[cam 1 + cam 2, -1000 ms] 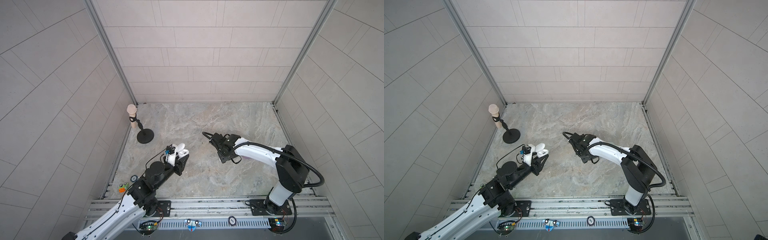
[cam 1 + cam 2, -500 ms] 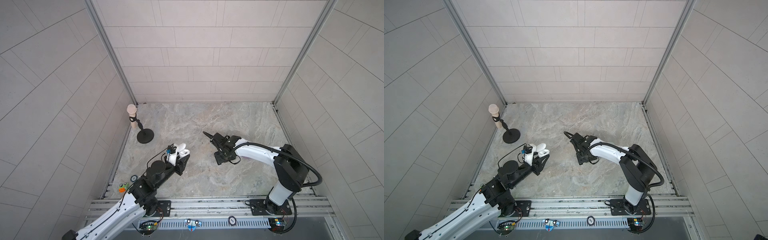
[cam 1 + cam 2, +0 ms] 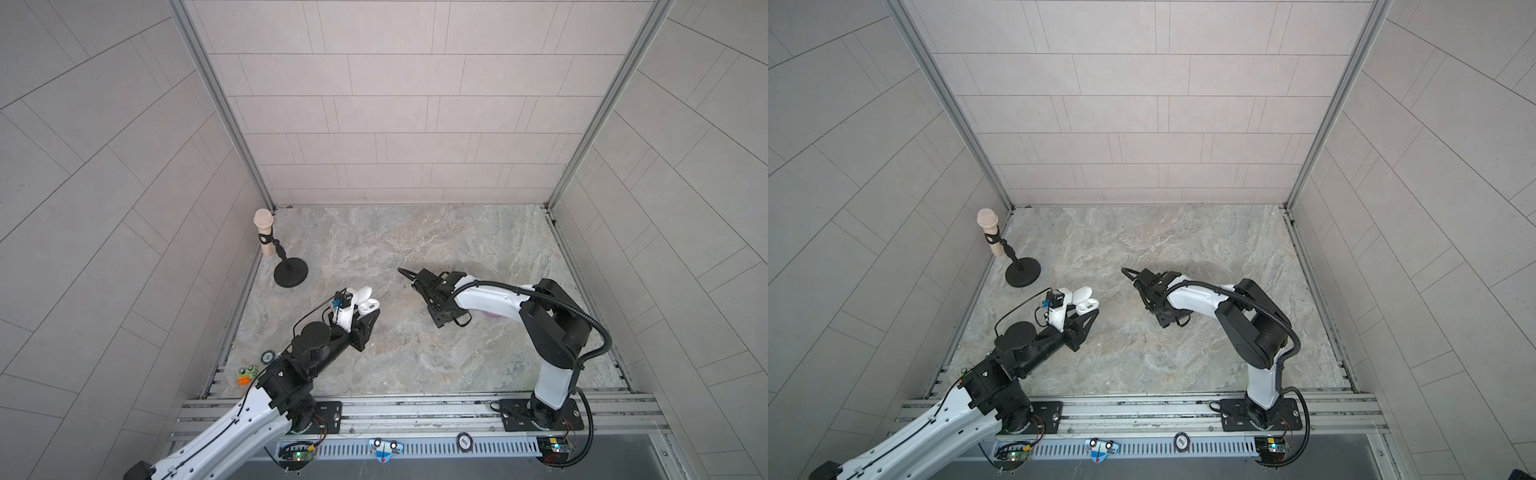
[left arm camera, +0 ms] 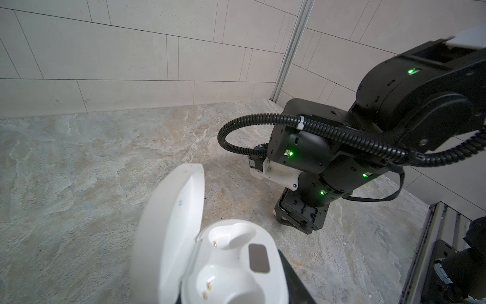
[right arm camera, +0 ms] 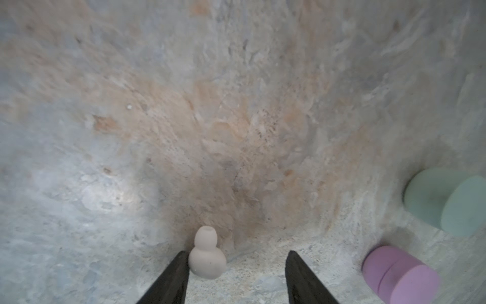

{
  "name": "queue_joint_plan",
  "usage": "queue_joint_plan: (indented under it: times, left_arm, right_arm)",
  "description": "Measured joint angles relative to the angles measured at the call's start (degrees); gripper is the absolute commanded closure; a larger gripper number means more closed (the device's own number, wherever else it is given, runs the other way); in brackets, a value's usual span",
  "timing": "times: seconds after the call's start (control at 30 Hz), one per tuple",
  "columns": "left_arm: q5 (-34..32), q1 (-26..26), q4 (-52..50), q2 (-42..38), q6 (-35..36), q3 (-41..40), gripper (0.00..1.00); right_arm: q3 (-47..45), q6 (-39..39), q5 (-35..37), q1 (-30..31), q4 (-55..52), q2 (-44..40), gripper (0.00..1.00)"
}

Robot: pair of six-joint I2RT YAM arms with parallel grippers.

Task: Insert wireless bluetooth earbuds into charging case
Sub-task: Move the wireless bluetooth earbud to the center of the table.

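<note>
Marble tabletop (image 3: 415, 249) — left gripper (image 3: 365, 312) pinches open, empty case (image 4: 228, 263); right gripper (image 5: 237, 254) spread beside earbud (image 5: 207, 256).

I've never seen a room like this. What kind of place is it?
Probably a robot testing booth, not a home. A left arm and a right arm are bolted to a metal rail, plain tiled walls box in a marble-look table, and a microphone stands near a corner.

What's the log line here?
left pincer: shut on open white charging case | right pincer: open, straddling white earbud on table
</note>
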Motion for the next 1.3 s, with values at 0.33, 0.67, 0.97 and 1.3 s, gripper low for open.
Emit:
queue_joint_plan:
  times: [0.33,0.67,0.97,1.3]
  left_arm:
    - [0.15,0.00,0.31,1.18,0.04,0.17,0.87]
    - [0.20,0.00,0.39,1.79,0.52,1.03,0.87]
    - [0.20,0.00,0.42,2.99,1.05,1.09,0.87]
    - [0.20,0.00,0.31,3.30,1.09,1.77,0.87]
  right_arm:
    - [0.00,-2.12,3.06,-1.77,-1.05,-0.11,0.41]
    - [0.07,-3.41,3.23,-2.91,-1.38,-0.13,0.41]
    - [2.40,-5.07,3.72,-3.72,-1.40,-0.13,0.41]
    - [1.81,-1.40,-5.68,-7.65,0.90,-1.62,0.39]
